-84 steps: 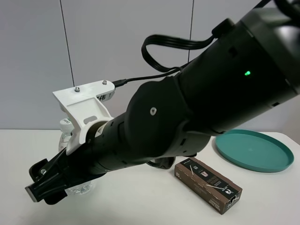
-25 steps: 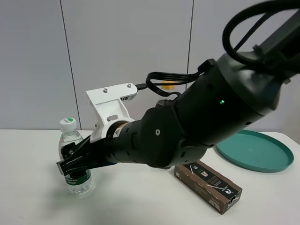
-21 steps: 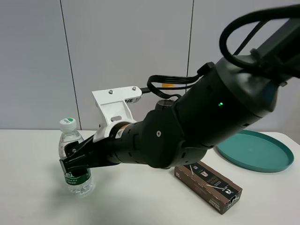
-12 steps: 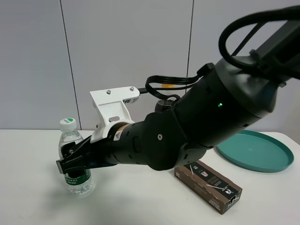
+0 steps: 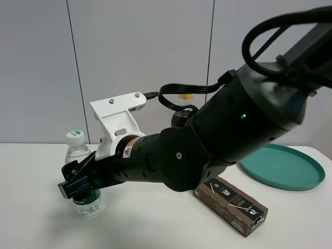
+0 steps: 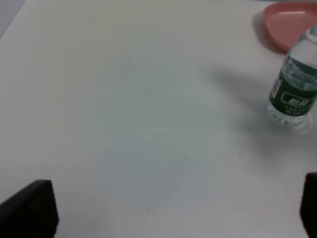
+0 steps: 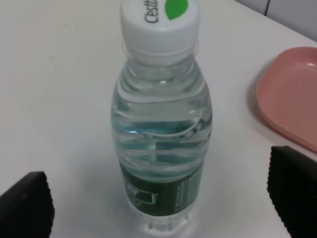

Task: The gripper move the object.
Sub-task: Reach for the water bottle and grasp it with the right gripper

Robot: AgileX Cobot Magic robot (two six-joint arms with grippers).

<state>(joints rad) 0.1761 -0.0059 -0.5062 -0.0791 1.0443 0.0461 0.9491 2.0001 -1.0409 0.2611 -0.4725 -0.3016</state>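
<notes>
The object, a small clear water bottle [image 5: 78, 153] with a white cap and green label, stands upright at the table's left. My right gripper [image 5: 72, 184] reaches across to it and is open, its black jaws on either side of the label. In the right wrist view the bottle [image 7: 161, 134] fills the middle, and the fingertips [image 7: 25, 206] stand apart from it on both sides of my right gripper [image 7: 159, 198]. My left gripper [image 6: 168, 213] is open over bare table, with the bottle [image 6: 292, 84] farther off to one side.
A teal plate [image 5: 282, 166] lies at the right and a brown box [image 5: 231, 204] in front of it. A pink plate [image 7: 292, 99] sits near the bottle. A yellow cap [image 5: 182, 96] peeks out behind the arm. The bulky black arm spans the table's middle.
The right arm moved away from the camera, then settled at the bottle. In the last second its jaws slid slightly left and lower along the bottle. The bottle has not moved.
</notes>
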